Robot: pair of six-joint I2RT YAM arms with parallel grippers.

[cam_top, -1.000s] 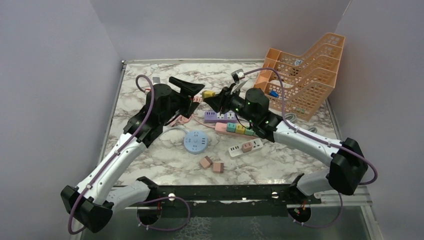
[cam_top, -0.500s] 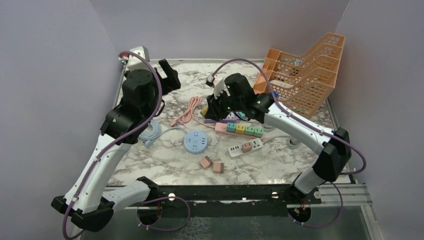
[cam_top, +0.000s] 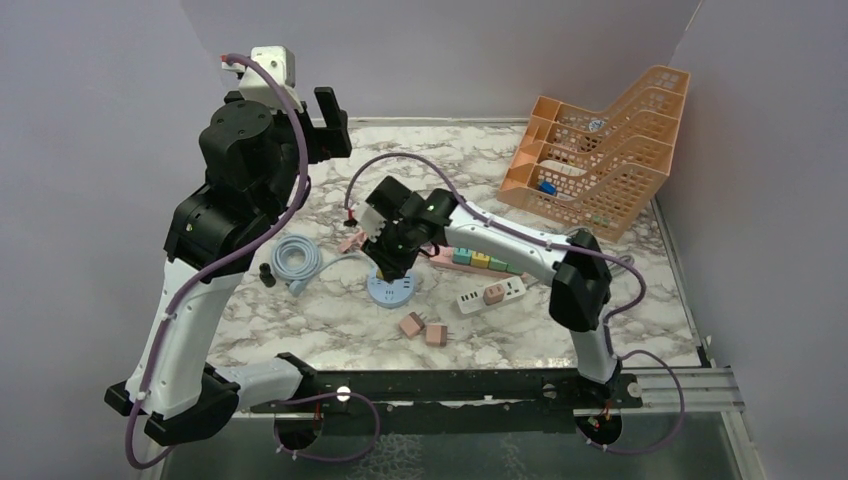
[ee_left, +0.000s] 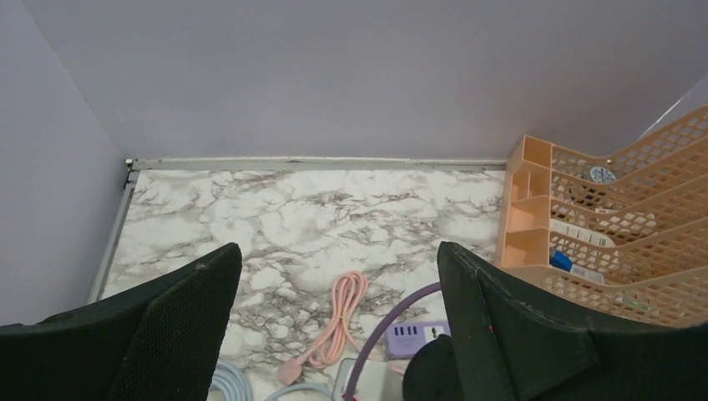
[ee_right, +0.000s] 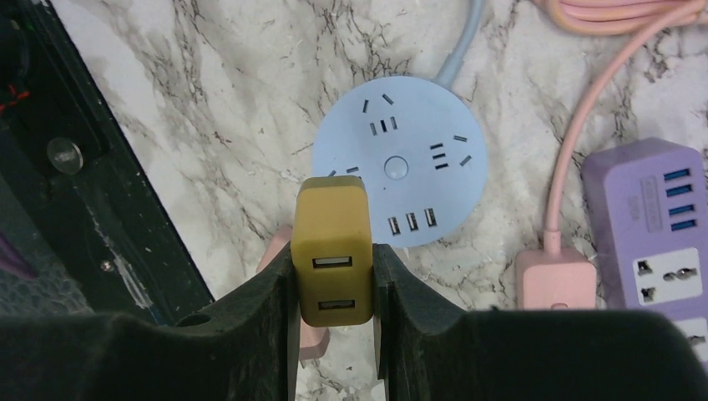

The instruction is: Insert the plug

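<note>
We saw the right fingers (ee_right: 271, 326) clenched on the yellow plug (ee_right: 331, 251), one finger against each of its long sides; its face with two USB ports was turned toward the wrist camera, and its pins were hidden from us. The plug hung over the rim of the round blue socket hub (ee_right: 401, 134), which lay flat on the marble table (cam_top: 330, 310); we could not tell whether plug and hub touched. Just beside the hub lay a purple power strip (ee_right: 651, 225), with a pink cable (ee_right: 576, 142) running between them. In the top view the right arm reached across to the hub, which it partly covered; nearby lay a white power strip (cam_top: 492, 293), two loose pink adapters (cam_top: 424, 328) and a coiled blue cable (cam_top: 293, 258). The left fingers (ee_left: 179, 326) stood released, spread wide with nothing between them, raised high above the far left of the table; an orange basket rack (cam_top: 610, 150) stood at the far right.
</note>
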